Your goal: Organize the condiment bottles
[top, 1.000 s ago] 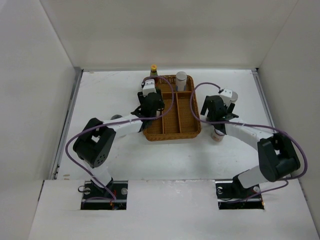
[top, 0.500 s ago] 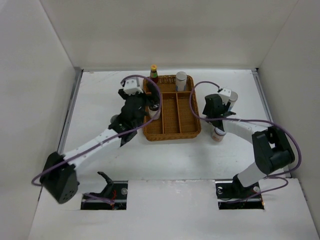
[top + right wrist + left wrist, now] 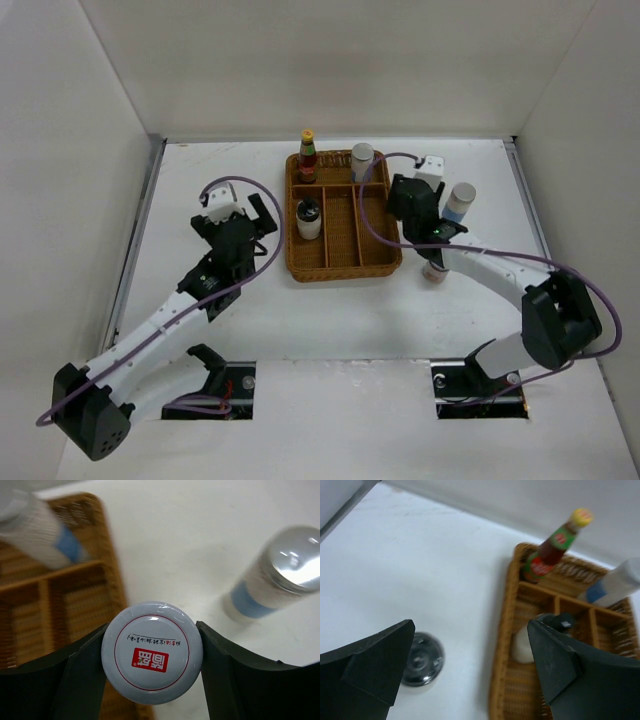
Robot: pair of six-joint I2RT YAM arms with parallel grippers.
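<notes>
Nearest the arm bases, on the right side of the table, a short jar stands just off the near right corner of the wicker tray. It is half hidden under the right forearm in the overhead view, so its lid is hard to make out. Left of the tray, the left gripper hangs with its jaws spread wide and nothing between them. Its wrist camera shows what the overhead view hides beneath the arm: a round silver lid, probably of a jar, on the bare table just beside the tray's left wall. Upright in the tray's long left compartment stands a white jar with a dark lid. At the tray's right edge the right gripper is closed partway on a jar with a white lid and red label, both fingers pressed to the lid's sides. Only the wrist view shows this grip, since the gripper body blocks it from above, and I cannot tell whether the jar is lifted or resting. Just right of it a white shaker with a blue band and silver cap stands on the table. Farthest, the red sauce bottle with its yellow cap occupies the left end of the far compartment and a second white shaker the right end.
</notes>
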